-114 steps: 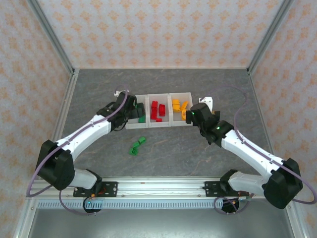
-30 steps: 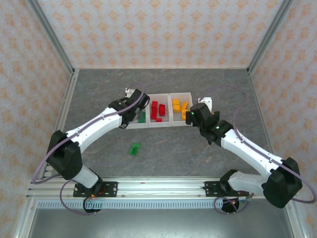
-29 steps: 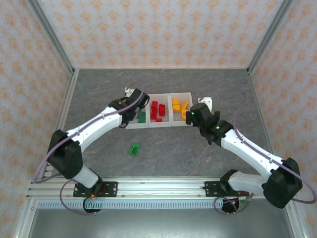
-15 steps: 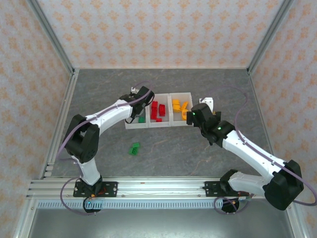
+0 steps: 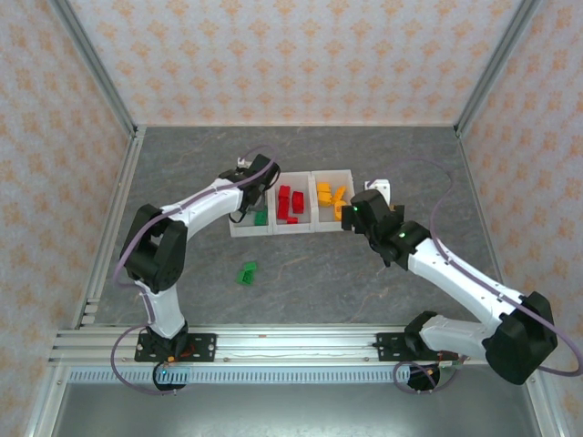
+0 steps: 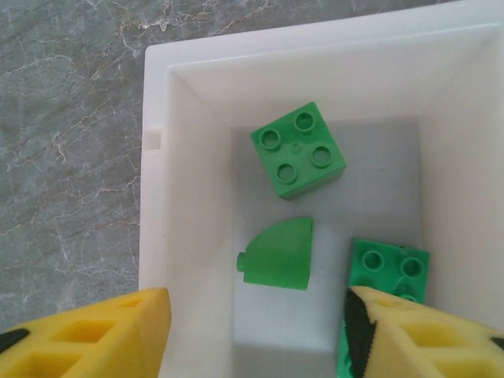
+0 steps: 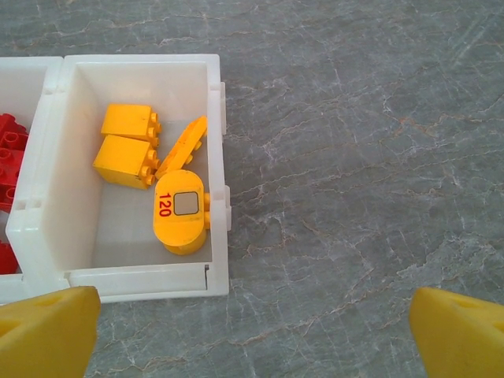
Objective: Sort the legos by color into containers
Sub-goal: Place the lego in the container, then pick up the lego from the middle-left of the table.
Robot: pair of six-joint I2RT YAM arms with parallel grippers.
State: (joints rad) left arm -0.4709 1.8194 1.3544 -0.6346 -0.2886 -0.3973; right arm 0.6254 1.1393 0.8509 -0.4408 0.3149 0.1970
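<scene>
My left gripper (image 6: 256, 339) hangs open over the left container (image 6: 181, 197), with nothing between its yellow fingers (image 6: 87, 335). Inside lie three green legos: a square brick (image 6: 298, 150), a curved piece (image 6: 277, 253) and a brick (image 6: 388, 268) partly under my right finger. Two green legos lie loose on the table. Red legos (image 5: 290, 202) are in the middle container, orange-yellow legos (image 7: 130, 153) in the right container (image 7: 216, 157). My right gripper (image 7: 253, 335) stands open at that container's near right corner, holding nothing.
The three joined bins (image 5: 291, 229) sit mid-table. Both arms reach in from the near edge, the left gripper (image 5: 256, 194) and right gripper (image 5: 349, 217) flanking the row. A small white part (image 5: 380, 187) of the right gripper shows just right of the bins. Metal frame posts border the grey table.
My left gripper has swung over the left container and opened; the green curved piece now lies on the bin floor. The right arm has barely moved.
</scene>
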